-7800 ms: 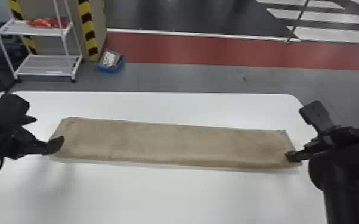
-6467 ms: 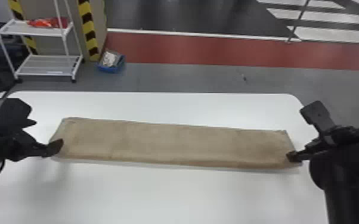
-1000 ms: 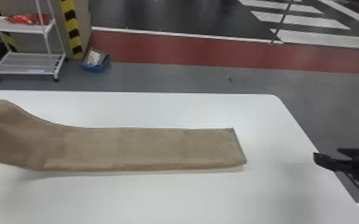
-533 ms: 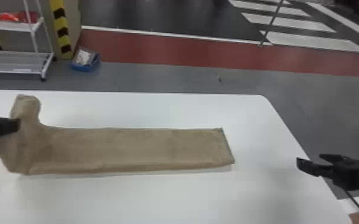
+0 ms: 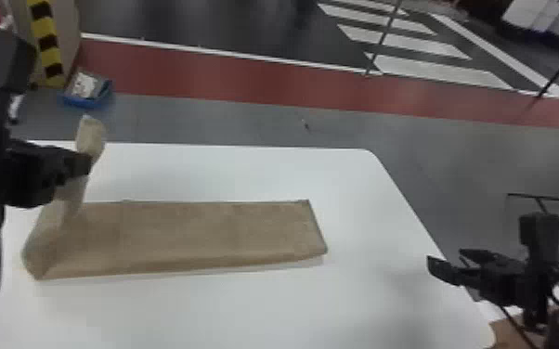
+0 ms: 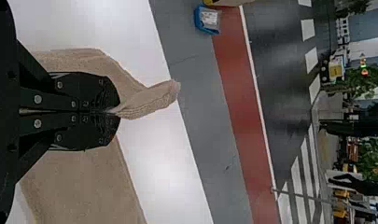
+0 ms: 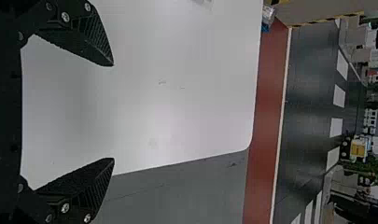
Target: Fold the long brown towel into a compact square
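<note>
Gray floor (image 5: 190, 123) with a red band spread at twelve o'clock beyond the white bench (image 5: 246, 306). On it the brown towel (image 5: 199, 232) lay mostly flat, its nine-o'clock end raised in my left pincer (image 5: 86, 164), which was clamped on the cloth. My right pincer (image 5: 445, 258) was wide and empty, well apart at three o'clock. I judged a fold was under way, and the grip worried me: it gathered the end into a bunch, so that end could land skewed or creased. Nothing pinned the flat length, so a sideways pull could drag it. Smallest was the loose tip (image 6: 154, 98), poking out toward twelve; unsupported, it could tuck under and leave a lump.
</note>
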Controlling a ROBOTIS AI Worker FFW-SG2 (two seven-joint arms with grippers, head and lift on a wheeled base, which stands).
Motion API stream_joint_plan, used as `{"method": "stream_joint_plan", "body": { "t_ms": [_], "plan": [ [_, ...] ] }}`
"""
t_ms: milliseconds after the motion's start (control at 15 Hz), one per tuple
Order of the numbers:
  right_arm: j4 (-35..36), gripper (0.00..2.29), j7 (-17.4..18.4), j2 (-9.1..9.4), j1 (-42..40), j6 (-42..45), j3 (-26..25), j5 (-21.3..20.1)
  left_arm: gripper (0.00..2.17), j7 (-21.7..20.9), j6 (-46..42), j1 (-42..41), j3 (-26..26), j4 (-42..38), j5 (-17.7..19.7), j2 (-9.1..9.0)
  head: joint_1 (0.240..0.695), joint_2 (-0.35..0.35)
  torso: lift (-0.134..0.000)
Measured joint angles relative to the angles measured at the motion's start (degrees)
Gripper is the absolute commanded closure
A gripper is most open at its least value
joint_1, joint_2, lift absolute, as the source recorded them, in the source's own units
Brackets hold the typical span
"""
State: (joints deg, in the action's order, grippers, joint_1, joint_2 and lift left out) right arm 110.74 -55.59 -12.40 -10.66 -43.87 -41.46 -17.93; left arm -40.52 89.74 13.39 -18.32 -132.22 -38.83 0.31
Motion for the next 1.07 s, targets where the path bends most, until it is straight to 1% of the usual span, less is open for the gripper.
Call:
{"method": "stream_joint_plan", "body": {
  "t_ms": [267,400,600,933,1000,1067],
  "plan": [
    [-0.42,0.18,0.04,-0.04,-0.14,0.65,-0.20,0.09,1.73,2.08,0.05,0.90,-6.68,3.38,-3.91,-0.22,0.695,-0.350,-0.125],
    [-0.44,0.18,0.04,-0.06,-0.12,0.66,-0.19,0.09,1.73,3.26,0.05,1.66,-9.21,6.62,-5.30,-0.22,0.695,-0.350,-0.125],
    [-0.55,0.18,0.04,-0.03,-0.14,0.67,-0.22,0.09,1.73,4.51,0.05,2.55,-11.07,10.35,-5.29,-0.22,0.695,-0.350,-0.125],
    [-1.50,0.18,0.37,-0.16,-0.08,1.29,-0.53,0.09,1.72,5.12,0.05,2.61,-14.14,11.47,-4.07,-0.22,0.695,-0.350,-0.125],
    [-1.70,0.18,0.44,-0.16,0.02,1.44,-0.50,0.09,1.48,5.67,0.05,2.56,-14.75,11.95,-3.86,-0.22,0.695,-0.350,-0.125],
    [-1.86,0.18,0.48,-0.17,0.20,1.51,-0.44,0.09,0.74,6.39,0.04,2.36,-15.45,12.50,-3.62,-0.22,0.695,-0.350,-0.125]
  ]
}}
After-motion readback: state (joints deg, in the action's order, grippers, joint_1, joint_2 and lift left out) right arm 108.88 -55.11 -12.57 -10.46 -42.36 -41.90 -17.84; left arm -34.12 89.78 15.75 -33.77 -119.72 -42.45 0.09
